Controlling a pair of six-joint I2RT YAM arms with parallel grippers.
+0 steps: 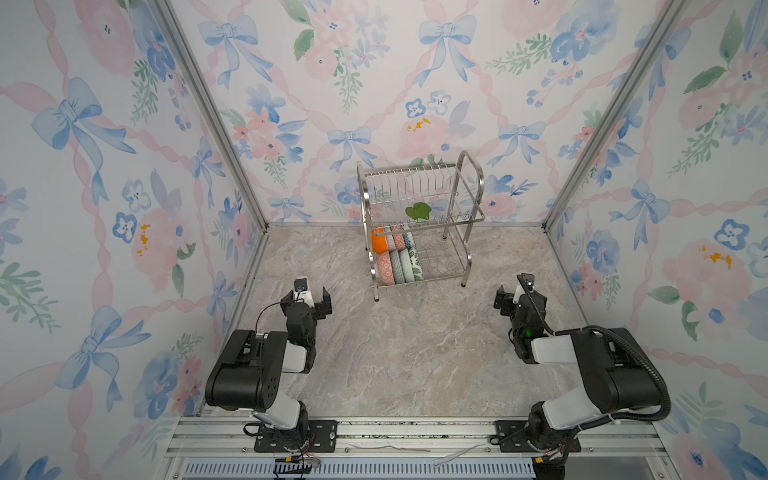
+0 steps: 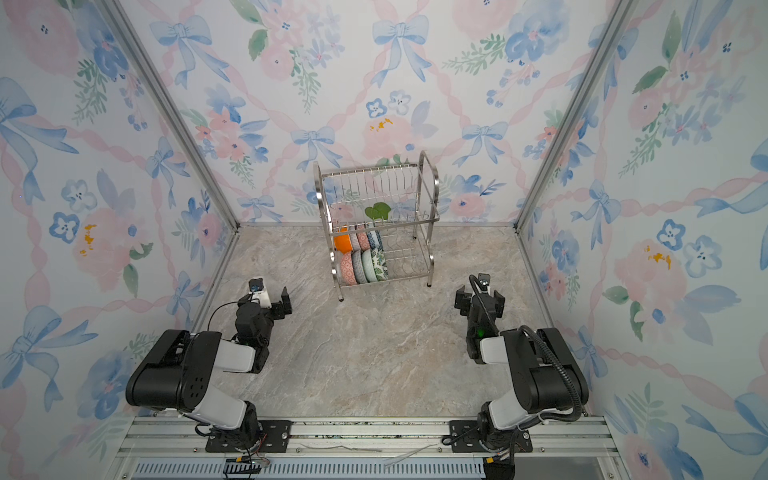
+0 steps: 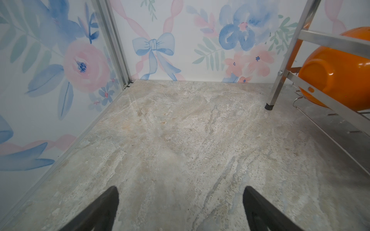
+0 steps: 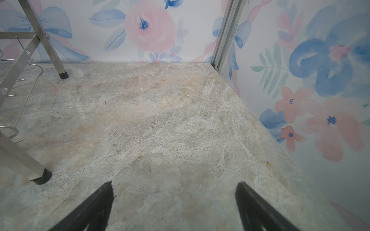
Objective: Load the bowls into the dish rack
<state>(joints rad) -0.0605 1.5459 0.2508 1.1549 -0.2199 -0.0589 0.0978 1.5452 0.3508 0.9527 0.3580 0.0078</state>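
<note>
The dish rack (image 1: 481, 180) (image 2: 436, 180) stands at the back middle of the table in both top views. Several bowls stand on edge in two rows at the left end of its lower tier, among them an orange bowl (image 1: 379, 241) (image 2: 343, 242) (image 3: 336, 76) and patterned ones (image 1: 399, 268) (image 2: 363, 266). A green leaf-shaped thing (image 1: 417, 212) (image 2: 377, 211) lies on the upper tier. My left gripper (image 1: 306, 296) (image 2: 266, 297) (image 3: 181, 192) hovers open and empty in front of the rack's left side. My right gripper (image 1: 519, 293) (image 2: 480, 295) (image 4: 174, 188) is open and empty off its right side.
The marble tabletop (image 1: 395, 353) lies between the two arms. Floral walls with aluminium corner posts (image 1: 257, 208) close in three sides. The arm bases sit on a metal rail (image 1: 415, 432) at the front. Rack legs (image 3: 269, 106) (image 4: 64, 75) show in both wrist views.
</note>
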